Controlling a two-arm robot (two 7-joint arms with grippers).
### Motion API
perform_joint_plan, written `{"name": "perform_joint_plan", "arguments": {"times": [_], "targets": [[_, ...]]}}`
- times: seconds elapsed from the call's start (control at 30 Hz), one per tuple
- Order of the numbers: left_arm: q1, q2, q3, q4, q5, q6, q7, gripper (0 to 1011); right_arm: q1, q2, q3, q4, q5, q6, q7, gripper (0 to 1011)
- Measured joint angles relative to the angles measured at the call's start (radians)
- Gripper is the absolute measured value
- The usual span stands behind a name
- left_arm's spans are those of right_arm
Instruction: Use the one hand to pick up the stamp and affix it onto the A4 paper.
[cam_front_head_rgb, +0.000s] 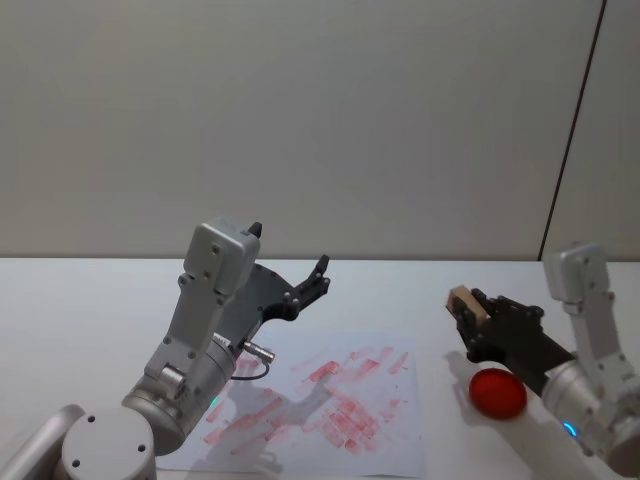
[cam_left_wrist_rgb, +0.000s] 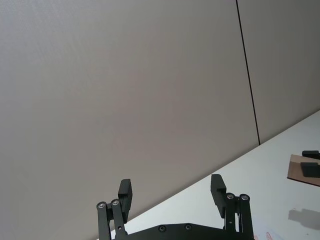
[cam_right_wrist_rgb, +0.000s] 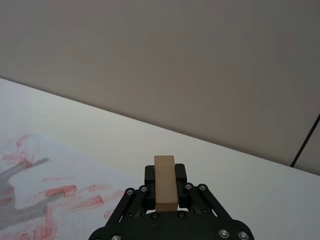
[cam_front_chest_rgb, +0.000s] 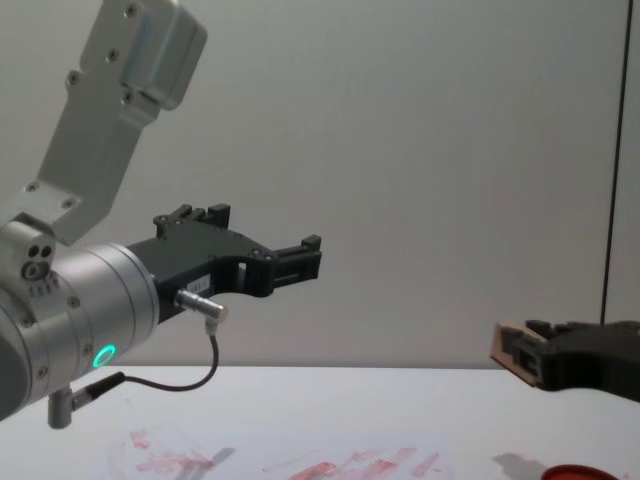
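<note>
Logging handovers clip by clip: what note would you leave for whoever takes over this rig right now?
Right black two-fingered gripper: shut on the small tan wooden stamp block, raised off the white table, right of the red-smeared white A4 paper, near the flat round red pad.
Left black gripper: open, empty, raised above the paper's left side.
Done: stamp picked up.
Left: set it back down by the red pad, let go.

Pale tan stamp (cam_front_head_rgb: 465, 302) in the black right gripper (cam_right_wrist_rgb: 165, 174); white A4 paper (cam_front_head_rgb: 395, 445) streaked and blotched red; solid red round pad (cam_front_head_rgb: 498, 392) at right.
</note>
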Motion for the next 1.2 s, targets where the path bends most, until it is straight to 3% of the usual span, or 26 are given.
{"name": "perform_joint_plan", "arguments": {"times": [0.5, 1.2], "targets": [[0.000, 0.000, 0.000, 0.000, 0.000, 0.000, 0.000, 1002, -0.065, 0.050, 0.022, -0.029, 0.011, 0.007, -0.005, 223], [0.000, 0.000, 0.000, 0.000, 0.000, 0.000, 0.000, 1002, -0.084, 0.058, 0.018, 0.012, -0.019, 0.000, -0.004, 223]]}}
